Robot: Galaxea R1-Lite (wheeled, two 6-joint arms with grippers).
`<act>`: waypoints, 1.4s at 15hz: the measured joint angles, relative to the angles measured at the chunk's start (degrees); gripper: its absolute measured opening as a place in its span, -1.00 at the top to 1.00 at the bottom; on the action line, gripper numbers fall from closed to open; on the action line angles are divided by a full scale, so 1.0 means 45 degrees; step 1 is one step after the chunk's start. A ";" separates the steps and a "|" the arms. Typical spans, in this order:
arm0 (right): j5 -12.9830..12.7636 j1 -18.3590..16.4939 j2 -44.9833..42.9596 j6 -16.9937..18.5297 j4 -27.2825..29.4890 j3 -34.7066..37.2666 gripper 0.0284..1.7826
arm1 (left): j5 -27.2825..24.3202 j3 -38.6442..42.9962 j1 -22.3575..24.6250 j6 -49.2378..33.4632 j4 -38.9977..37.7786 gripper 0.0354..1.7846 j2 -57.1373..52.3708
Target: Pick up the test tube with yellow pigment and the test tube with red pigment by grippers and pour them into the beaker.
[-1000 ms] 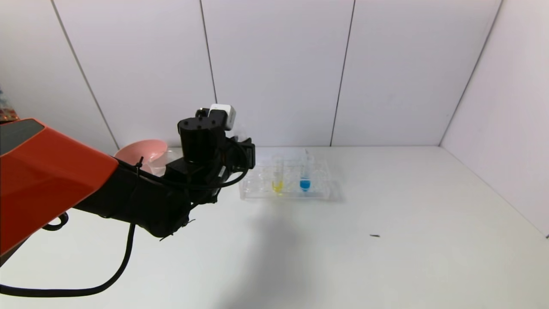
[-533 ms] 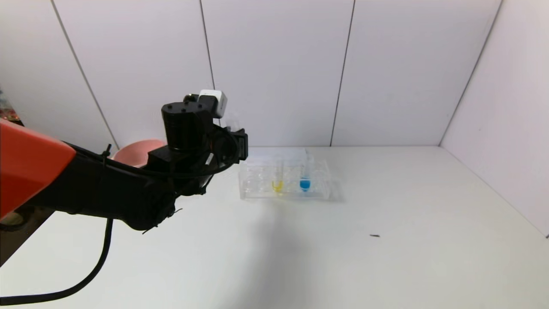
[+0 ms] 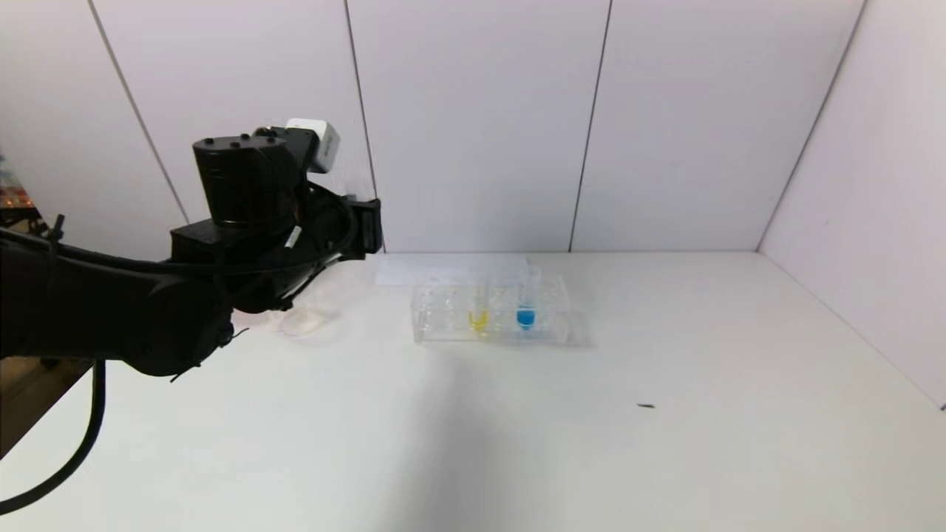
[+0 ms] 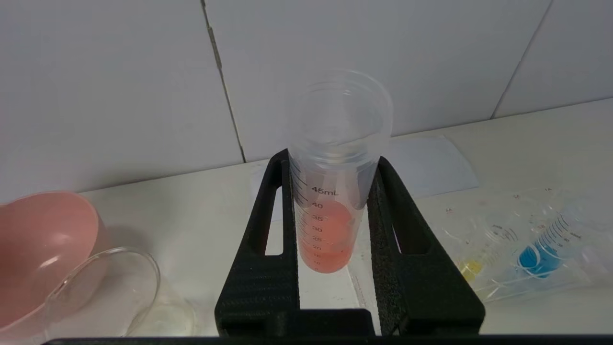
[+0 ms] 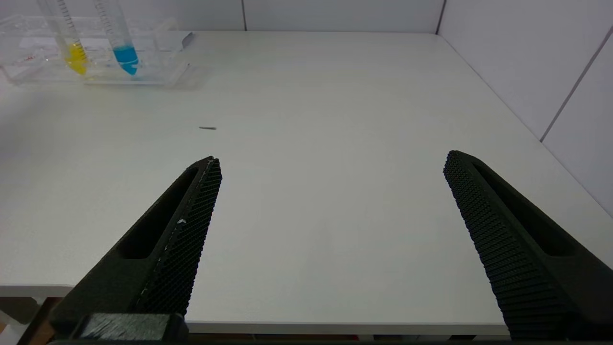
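Between the left gripper (image 4: 330, 191) fingers (image 4: 268, 230), red test tube (image 4: 330, 215) clamped (upright), beaker (image 4: 119, 287) nearby.

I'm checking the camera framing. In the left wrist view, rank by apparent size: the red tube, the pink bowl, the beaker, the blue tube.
1. Red tube, though nearest the camera.
2. Pink bowl and beaker look alike, both cropped.
3. Blue tube.

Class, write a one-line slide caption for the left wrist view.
Left gripper clamps the red-pigment test tube upright, near the beaker and pink bowl.
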 joint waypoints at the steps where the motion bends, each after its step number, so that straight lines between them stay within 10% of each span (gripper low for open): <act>1: 0.0000 0.0005 0.0000 0.0000 0.0000 0.0000 -0.91 | -0.0187 0.0000 0.0263 0.0008 0.0119 0.53 -0.0149; 21: 0.0000 0.0000 0.0000 -0.0005 0.0000 0.0000 -0.91 | -0.2760 -0.0005 0.4288 -0.0024 0.1403 0.53 -0.0834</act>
